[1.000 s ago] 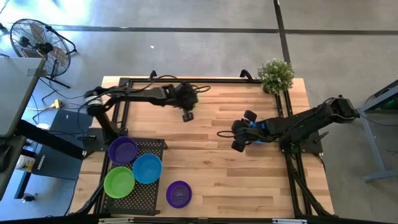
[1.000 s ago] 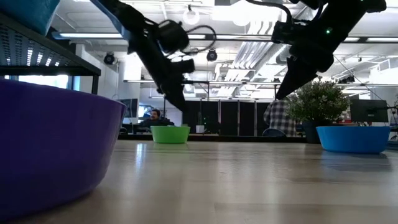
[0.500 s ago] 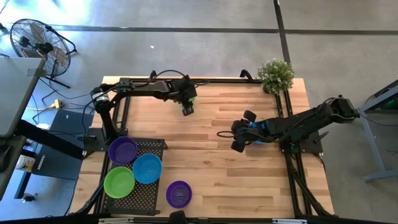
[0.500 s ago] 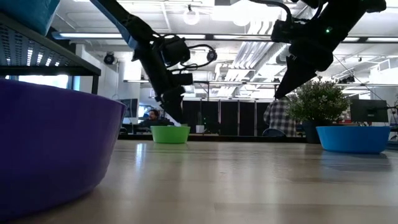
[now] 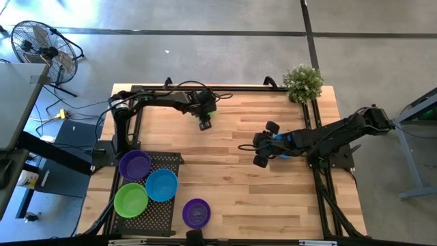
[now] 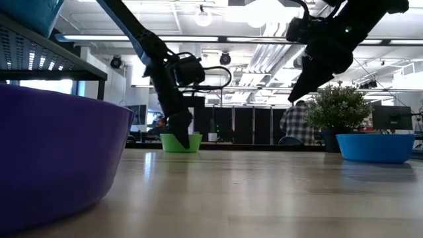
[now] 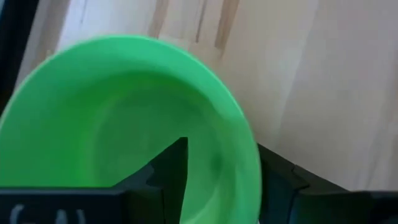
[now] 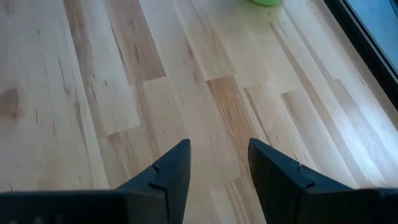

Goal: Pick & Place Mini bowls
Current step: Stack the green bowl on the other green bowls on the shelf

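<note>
High view: plant (image 5: pixel 302 82) near table (image 5: pixel 232 184) corner.

Potted plant (image 5: pixel 302 83) at the table's (image 5: pixel 273 198) far right corner — floor fan (image 5: pixel 42 49) stands off to the left.

Three mini bowls (image 5: pixel 147 182) sit on the rack (image 5: pixel 171 161) at the desk (image 5: pixel 232 198) front-left corner, a fourth bowl (image 5: pixel 196 212) just right of it.
</note>
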`<action>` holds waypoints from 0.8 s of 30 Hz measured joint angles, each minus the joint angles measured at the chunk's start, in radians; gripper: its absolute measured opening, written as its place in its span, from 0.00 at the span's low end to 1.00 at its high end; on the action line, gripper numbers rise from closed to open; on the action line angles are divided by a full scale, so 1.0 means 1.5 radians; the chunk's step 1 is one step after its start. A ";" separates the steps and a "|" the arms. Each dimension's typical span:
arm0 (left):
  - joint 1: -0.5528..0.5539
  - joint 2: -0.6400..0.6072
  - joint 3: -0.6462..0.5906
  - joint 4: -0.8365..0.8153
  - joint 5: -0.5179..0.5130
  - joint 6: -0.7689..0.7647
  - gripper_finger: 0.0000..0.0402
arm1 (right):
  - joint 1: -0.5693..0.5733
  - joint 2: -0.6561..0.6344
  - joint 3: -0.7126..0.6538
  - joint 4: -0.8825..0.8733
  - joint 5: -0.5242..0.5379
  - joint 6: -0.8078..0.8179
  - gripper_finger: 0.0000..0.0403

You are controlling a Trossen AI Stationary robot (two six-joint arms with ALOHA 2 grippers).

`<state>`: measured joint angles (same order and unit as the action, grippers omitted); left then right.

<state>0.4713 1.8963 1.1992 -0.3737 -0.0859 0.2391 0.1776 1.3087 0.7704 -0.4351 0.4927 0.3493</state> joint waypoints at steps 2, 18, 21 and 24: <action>0.000 0.002 0.001 -0.002 -0.002 0.008 0.34 | 0.000 0.000 0.000 0.005 0.002 -0.007 0.37; -0.005 0.002 0.008 -0.037 0.037 0.014 0.02 | 0.000 0.000 0.000 0.034 0.004 -0.030 0.37; -0.006 -0.012 0.030 -0.095 0.054 0.012 0.01 | 0.000 0.000 0.000 0.034 0.005 -0.030 0.37; -0.020 -0.029 0.055 -0.125 0.051 0.013 0.01 | 0.000 0.000 0.000 0.035 0.005 -0.030 0.37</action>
<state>0.4411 1.8528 1.2815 -0.5611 -0.0088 0.2591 0.1776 1.3085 0.7704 -0.3832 0.5007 0.3046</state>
